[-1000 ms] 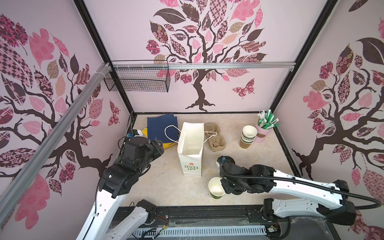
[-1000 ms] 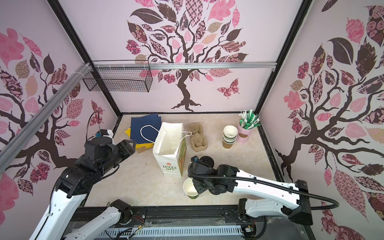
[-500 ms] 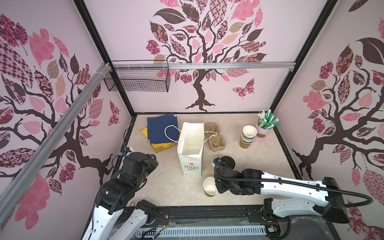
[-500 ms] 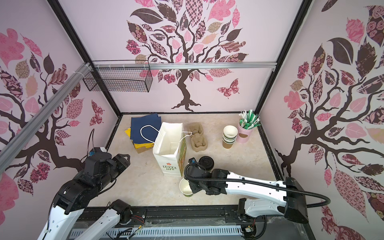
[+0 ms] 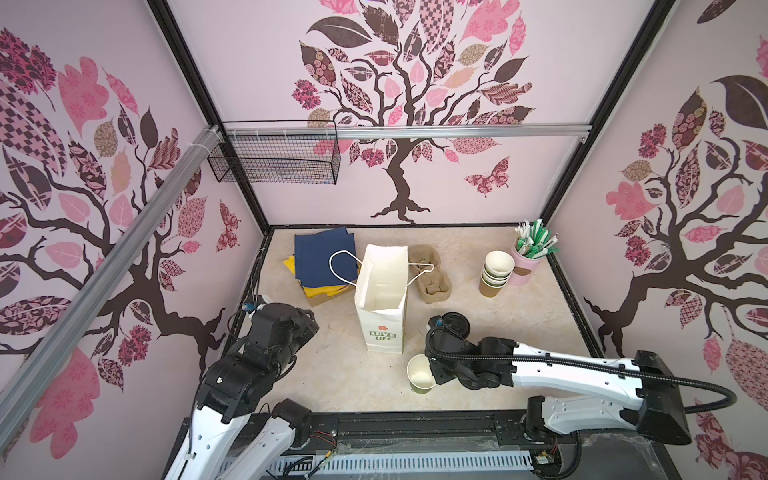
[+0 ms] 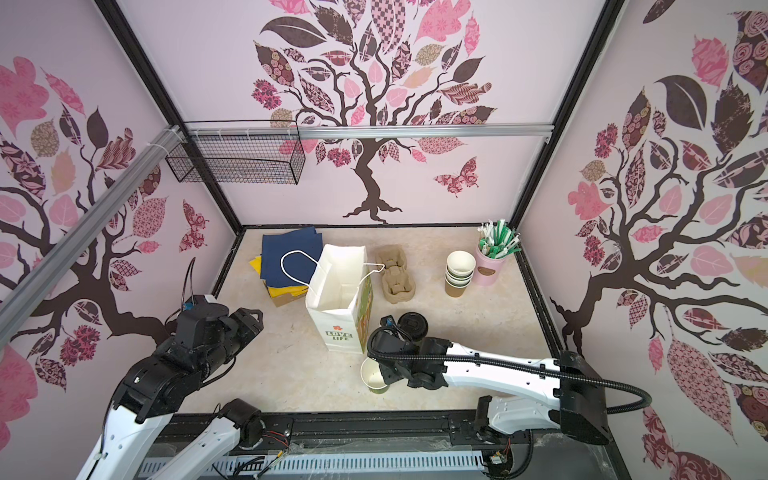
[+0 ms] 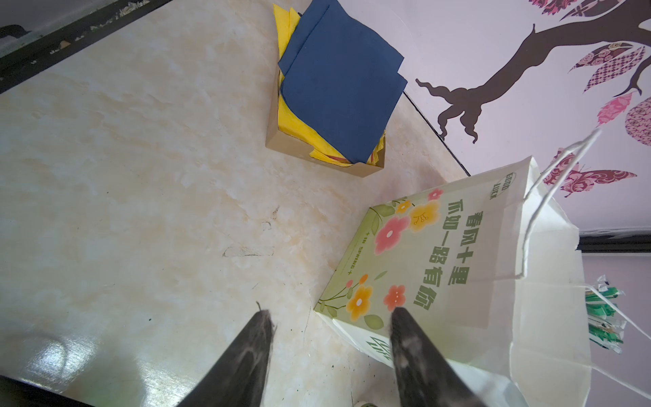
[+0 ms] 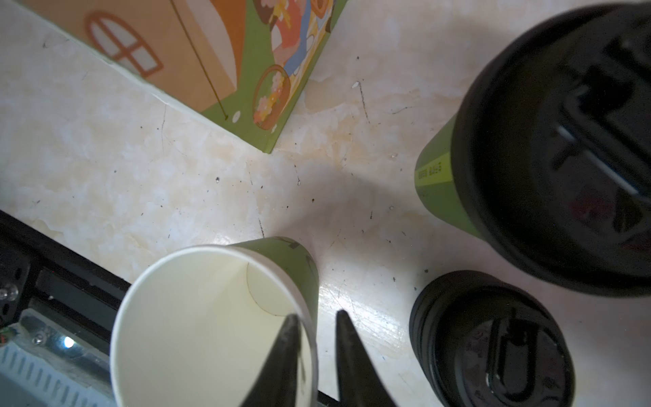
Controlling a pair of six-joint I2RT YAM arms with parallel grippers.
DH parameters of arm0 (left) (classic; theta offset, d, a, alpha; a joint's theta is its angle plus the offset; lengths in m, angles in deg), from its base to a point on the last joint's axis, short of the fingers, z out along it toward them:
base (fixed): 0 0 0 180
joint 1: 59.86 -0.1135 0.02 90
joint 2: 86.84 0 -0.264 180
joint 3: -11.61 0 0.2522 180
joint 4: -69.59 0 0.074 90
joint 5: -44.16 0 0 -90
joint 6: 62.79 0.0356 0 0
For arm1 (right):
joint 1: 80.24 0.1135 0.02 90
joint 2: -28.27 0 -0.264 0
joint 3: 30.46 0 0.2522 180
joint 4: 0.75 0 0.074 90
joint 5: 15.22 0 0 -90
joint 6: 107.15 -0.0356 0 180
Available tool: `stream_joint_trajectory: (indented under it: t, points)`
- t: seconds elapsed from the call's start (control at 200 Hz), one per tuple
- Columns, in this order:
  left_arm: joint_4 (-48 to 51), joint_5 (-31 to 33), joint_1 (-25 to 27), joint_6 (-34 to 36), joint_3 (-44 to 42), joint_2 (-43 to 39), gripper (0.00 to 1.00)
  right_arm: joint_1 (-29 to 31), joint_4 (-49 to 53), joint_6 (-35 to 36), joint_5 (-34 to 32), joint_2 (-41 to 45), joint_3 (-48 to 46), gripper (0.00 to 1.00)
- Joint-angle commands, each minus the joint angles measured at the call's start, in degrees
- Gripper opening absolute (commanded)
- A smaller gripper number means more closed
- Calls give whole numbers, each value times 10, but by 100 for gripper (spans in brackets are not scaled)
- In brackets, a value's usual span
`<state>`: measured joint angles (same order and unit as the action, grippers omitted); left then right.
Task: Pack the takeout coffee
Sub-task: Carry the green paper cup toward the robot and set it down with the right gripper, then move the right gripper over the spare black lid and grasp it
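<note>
Right gripper [image 8: 316, 313] jaws slightly parted astride the rim of the open green cup [image 5: 420, 374], standing near the front edge of the table [image 5: 519, 316], lidded green cup [image 8: 549, 148] and loose black lid [image 8: 493, 345] just beside, paper bag [image 5: 380, 291] upright behind, left gripper [image 7: 330, 311] jaws spread, empty.

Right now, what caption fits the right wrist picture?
Right hand straddles the rim of an open green cup, near a loose black lid, a lidded cup and the paper bag.

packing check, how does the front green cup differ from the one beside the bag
The front cup is lidless, white inside showing; the other cup wears a black lid. The right gripper straddles the front cup's rim; the other cup stands free. Both olive green.
</note>
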<state>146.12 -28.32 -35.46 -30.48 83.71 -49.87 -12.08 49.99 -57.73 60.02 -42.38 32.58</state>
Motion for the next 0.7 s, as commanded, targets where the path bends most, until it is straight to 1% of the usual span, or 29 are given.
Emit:
stream_joint_trajectory:
  t: [0.0,0.035,0.07,0.14,0.215,0.28,0.35,0.445,0.52,0.625,0.695]
  points:
    - [-17,-7,-2,-5,-10,4,58,-1,35,-10,-11,3,39,41]
    - [-18,-8,-2,-4,-8,6,58,-1,54,-11,-13,10,52,45]
    - [-18,-9,-1,-4,-7,9,58,-1,74,-15,-14,19,63,47]
    - [-18,-10,-2,-3,-7,11,58,-1,121,-30,-18,45,79,48]
    - [-21,-10,-1,-4,-10,9,58,-1,182,-73,-33,78,79,50]
    - [-27,-12,-1,-5,-15,7,58,-1,238,-121,-38,101,67,51]
    - [-31,-15,-2,-9,-20,8,58,-4,287,-170,-27,108,43,51]
    - [-33,-22,-1,-11,-23,10,58,-15,301,-202,-8,121,4,52]
    - [-33,-27,-2,-11,-24,12,58,-55,270,-187,20,146,-28,57]
    - [-35,-31,-2,-10,-26,13,58,-151,208,-128,82,166,-72,66]
    - [-35,-33,-2,-8,-25,15,58,-177,191,-106,87,159,-77,73]
